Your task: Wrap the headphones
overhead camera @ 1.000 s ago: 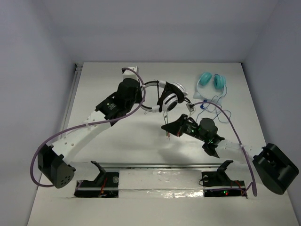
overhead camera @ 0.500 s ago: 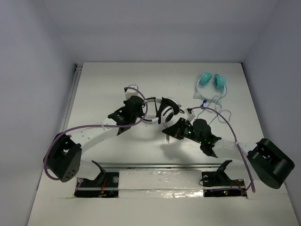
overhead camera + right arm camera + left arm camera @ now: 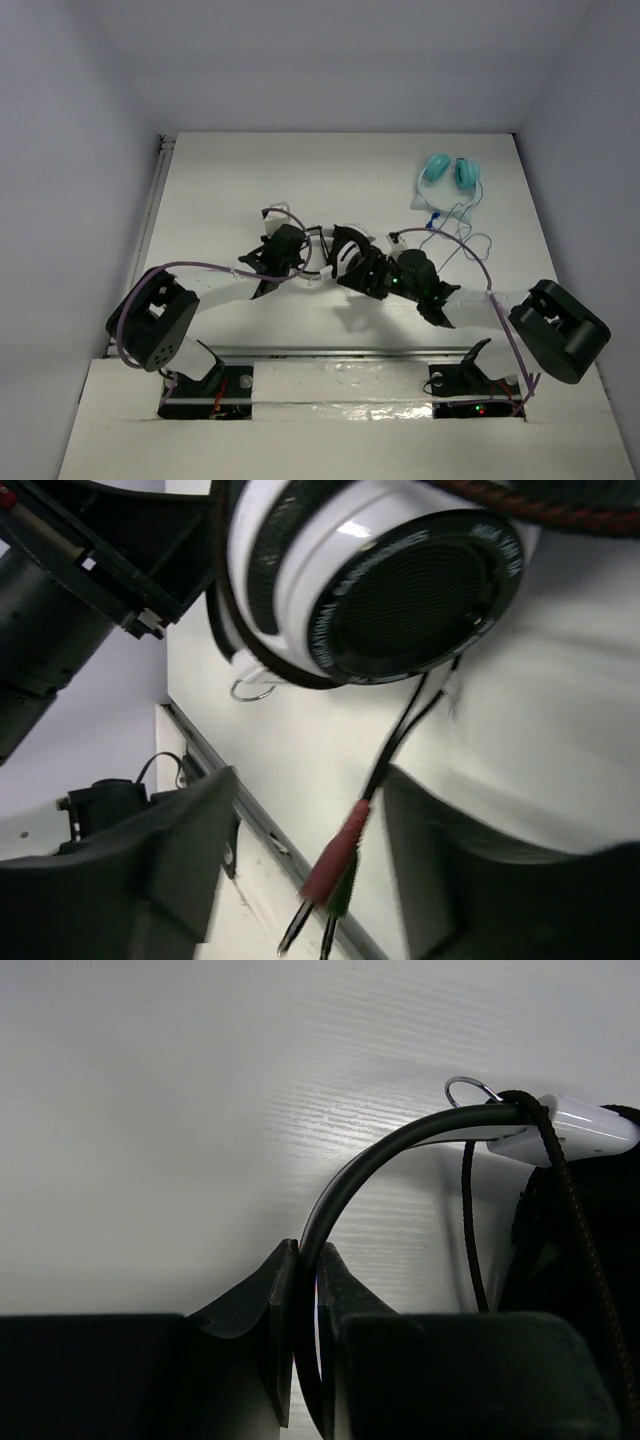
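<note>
Right now the headphones [image 3: 347, 245] are near the middle of the white table [image 3: 230, 180], between the two arms. The left gripper [image 3: 305, 1270] is clamped tight on the thin black headband [image 3: 380, 1150], which arches up and away from its fingers. The right gripper [image 3: 310, 815] has its fingers spread apart just beside a white-shelled cup [image 3: 390, 590], and the cable's red and green plugs [image 3: 335, 870] hang between them, gripped by neither. A teal pair [image 3: 450, 172] lies well apart at the far right.
</note>
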Tool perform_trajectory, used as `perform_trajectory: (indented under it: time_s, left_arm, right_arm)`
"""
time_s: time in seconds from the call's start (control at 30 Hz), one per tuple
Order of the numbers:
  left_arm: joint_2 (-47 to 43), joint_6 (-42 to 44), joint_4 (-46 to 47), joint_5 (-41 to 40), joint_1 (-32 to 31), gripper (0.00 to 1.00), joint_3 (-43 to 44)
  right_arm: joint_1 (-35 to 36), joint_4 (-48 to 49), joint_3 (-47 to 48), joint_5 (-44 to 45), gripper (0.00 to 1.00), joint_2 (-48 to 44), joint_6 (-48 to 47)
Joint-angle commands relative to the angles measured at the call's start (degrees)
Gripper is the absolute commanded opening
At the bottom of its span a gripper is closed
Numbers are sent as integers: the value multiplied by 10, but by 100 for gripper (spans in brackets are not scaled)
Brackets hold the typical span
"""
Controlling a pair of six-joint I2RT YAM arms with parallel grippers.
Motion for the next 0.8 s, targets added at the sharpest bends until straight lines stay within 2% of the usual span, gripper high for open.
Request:
perform_trajectory:
  time_s: [0.0,0.03,0.07,0.1,0.13,0.2,0.27,0.33,0.47,0.6,0.77]
  left_arm:
    - [0,-17,78,-22,5,0,1]
    - [5,-16,80,-24,5,0,0]
    - [6,-16,81,-25,5,0,-2]
    - [8,-16,81,-26,5,0,-2]
    - [10,-17,78,-28,5,2,-3]
    - [9,-17,73,-35,5,7,-7]
    - [-6,-16,63,-50,5,16,-10]
    - [-18,-16,52,-66,5,29,-11]
    - [-65,-11,39,-74,5,45,-5]
    - [-120,-1,10,-77,5,57,15]
    - [-213,14,-31,-54,5,74,50]
  right_arm:
    - [5,-44,31,8,71,-37,-33]
    - [5,-62,36,13,74,-48,-39]
    - [5,-81,41,18,82,-59,-47]
    - [5,-132,48,33,98,-84,-62]
    - [5,-159,55,38,100,-96,-72]
    - [5,-238,83,42,100,-121,-104]
    - [5,-314,112,36,100,-152,-139]
    - [5,-347,125,32,100,-188,-157]
    - [5,-393,147,41,100,-254,-174]
    - [5,-460,201,103,100,-301,-193]
    - [5,-525,287,290,100,-310,-169]
